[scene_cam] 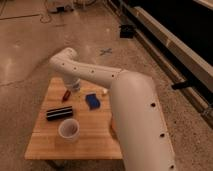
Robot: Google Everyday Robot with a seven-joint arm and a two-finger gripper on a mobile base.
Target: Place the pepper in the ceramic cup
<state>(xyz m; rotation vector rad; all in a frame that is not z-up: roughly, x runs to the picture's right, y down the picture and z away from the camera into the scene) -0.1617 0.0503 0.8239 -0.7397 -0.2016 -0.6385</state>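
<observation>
The polished concrete floor (30, 45) is being shown across most of the view, with a dark wall running along the far right. The right and middle of the scene are being filled by the robot's white arm (135, 115), which is being bent from the near right up to an elbow over the far left, then turned down toward the table.

A wooden table (90, 135) is being overhung by that arm, and its right edge is being hidden behind it. The gripper (74, 88) is being held low over the far-left part of the tabletop. Whether it is wide or narrow cannot be told, and nothing is being seen in its grasp.

The ceramic cup (69, 129) is being kept upright on the near-left part of the table, its opening facing up. Just beyond it, a black bar with a pale stripe (59, 113) is being rested flat, running left to right. A blue block (92, 101) is being rested right of the bar, near the table's middle.

The pepper (65, 95) is being left lying on the tabletop just left of the gripper, outside the cup and apart from it, with the black bar between the two. Whether it is being touched by the gripper cannot be told. A small pale object (105, 92) is being seen beside the arm, right of the block.
</observation>
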